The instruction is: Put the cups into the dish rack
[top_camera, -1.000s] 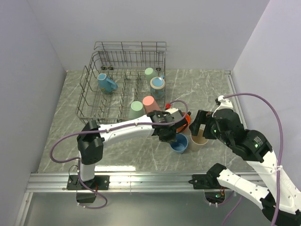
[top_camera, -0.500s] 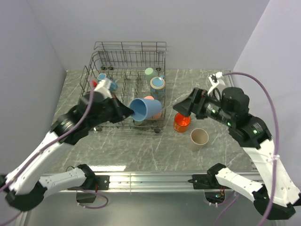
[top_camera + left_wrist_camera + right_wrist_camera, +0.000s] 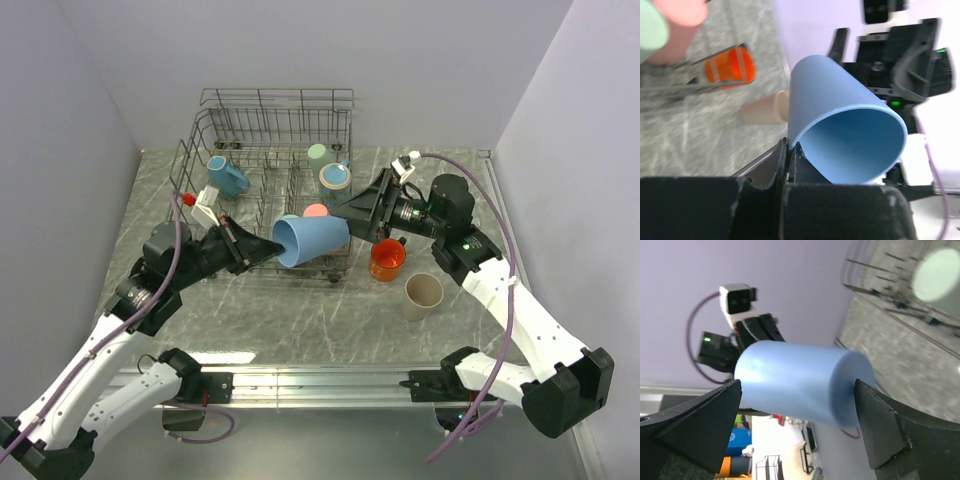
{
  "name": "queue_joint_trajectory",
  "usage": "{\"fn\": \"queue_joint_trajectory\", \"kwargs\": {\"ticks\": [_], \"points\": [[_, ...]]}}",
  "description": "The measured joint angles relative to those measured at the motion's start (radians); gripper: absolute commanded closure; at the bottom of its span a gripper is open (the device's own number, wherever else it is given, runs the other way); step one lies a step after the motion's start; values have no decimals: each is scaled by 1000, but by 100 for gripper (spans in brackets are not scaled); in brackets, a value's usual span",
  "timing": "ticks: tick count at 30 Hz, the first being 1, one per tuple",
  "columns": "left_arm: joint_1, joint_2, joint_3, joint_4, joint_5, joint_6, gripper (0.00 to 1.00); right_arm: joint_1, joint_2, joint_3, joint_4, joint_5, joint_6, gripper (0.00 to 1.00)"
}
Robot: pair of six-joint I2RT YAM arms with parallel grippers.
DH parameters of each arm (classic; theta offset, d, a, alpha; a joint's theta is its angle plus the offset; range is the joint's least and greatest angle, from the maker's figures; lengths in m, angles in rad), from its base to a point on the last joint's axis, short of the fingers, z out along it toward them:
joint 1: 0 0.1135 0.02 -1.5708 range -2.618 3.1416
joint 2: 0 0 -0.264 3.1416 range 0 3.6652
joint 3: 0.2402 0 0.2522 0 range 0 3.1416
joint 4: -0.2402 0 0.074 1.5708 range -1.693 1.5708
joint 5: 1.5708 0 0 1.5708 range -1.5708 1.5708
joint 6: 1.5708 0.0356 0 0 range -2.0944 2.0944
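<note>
My left gripper point(image 3: 258, 250) point(image 3: 788, 150) is shut on the rim of a blue cup point(image 3: 312, 240) point(image 3: 840, 115). It holds the cup on its side in the air over the front right of the grey wire dish rack point(image 3: 200, 170). My right gripper point(image 3: 348, 213) point(image 3: 797, 383) is wide open, its fingers either side of the blue cup point(image 3: 800, 380) near its base. In the rack are a blue mug point(image 3: 226, 177), a pale green cup point(image 3: 317, 153), a blue cup with a beige rim point(image 3: 335, 180) and a partly hidden pink cup point(image 3: 316, 211).
An orange cup point(image 3: 386, 260) and a beige cup point(image 3: 424, 292) stand on the marble table right of the rack. Both show in the left wrist view, the orange cup point(image 3: 730, 65) and the beige cup point(image 3: 762, 109). Walls close in left, back and right.
The left gripper picked the blue cup off the table and carried it up to the rack's front. The right gripper swung left until its open fingers flanked the cup.
</note>
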Motion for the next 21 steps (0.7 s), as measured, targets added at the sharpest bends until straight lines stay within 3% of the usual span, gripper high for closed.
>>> {"fn": "queue_joint_trajectory", "kwargs": {"ticks": [7, 12, 21], "points": [[5, -43, -4, 134, 50, -30, 100, -3, 0, 0, 99, -17, 56, 0], [11, -35, -3, 150, 70, -28, 100, -3, 5, 5, 98, -16, 66, 0], [17, -26, -13, 233, 70, -39, 100, 19, 14, -15, 243, -13, 195, 3]]}}
